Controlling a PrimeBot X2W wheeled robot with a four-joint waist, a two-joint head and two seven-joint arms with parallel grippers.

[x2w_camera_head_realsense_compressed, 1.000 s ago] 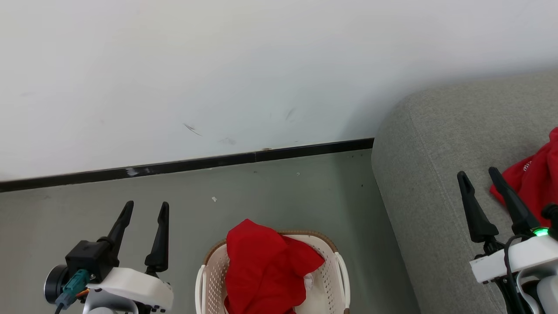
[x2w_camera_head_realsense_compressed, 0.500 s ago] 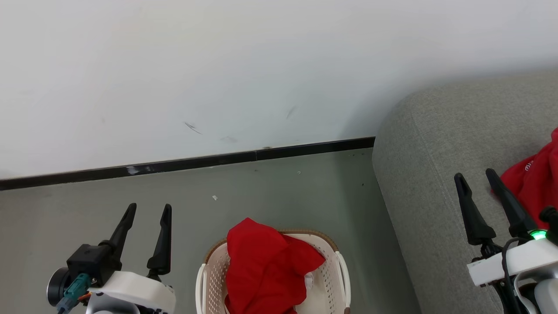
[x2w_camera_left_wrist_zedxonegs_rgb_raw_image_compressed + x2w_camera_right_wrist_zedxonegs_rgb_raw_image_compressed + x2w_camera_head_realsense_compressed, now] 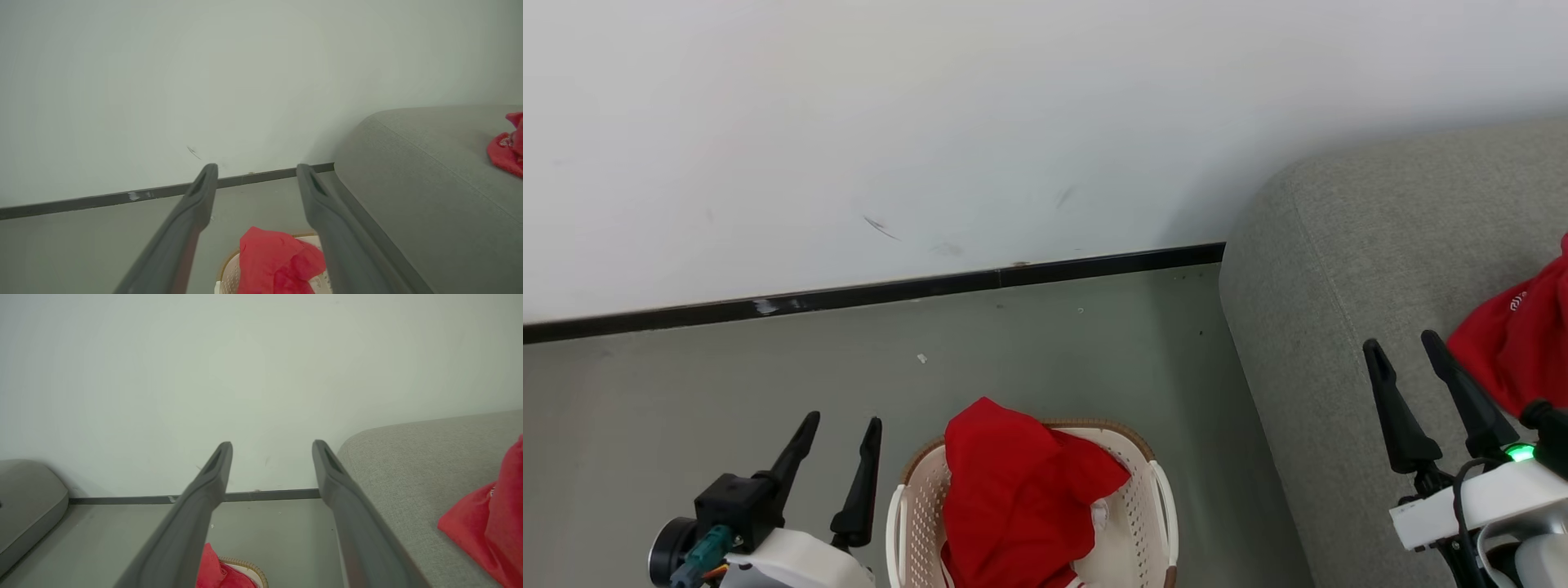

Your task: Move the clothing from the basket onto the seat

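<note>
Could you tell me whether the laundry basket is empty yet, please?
Not empty: a crumpled red garment lies heaped in the basket, rising above its rim.

Long tapered black fingers point(image 3: 1395, 408) on left gripper point(image 3: 844, 419) and right gripper point(image 3: 1400, 340), white moulded wrist shell point(image 3: 792, 563), teal plug point(image 3: 709, 545), green light point(image 3: 1517, 452), black cable point(image 3: 1459, 494)

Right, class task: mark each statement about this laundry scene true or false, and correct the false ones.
1. A red garment sits in the basket. True.
2. The seat holds no clothing. False: a second red garment lies on it.
3. The left gripper has its jaws shut on cloth. False: they stand open, holding nothing.
4. The right gripper is over the seat, jaws open. True.
5. The basket stands on the seat. False: it stands on the floor beside it.
</note>
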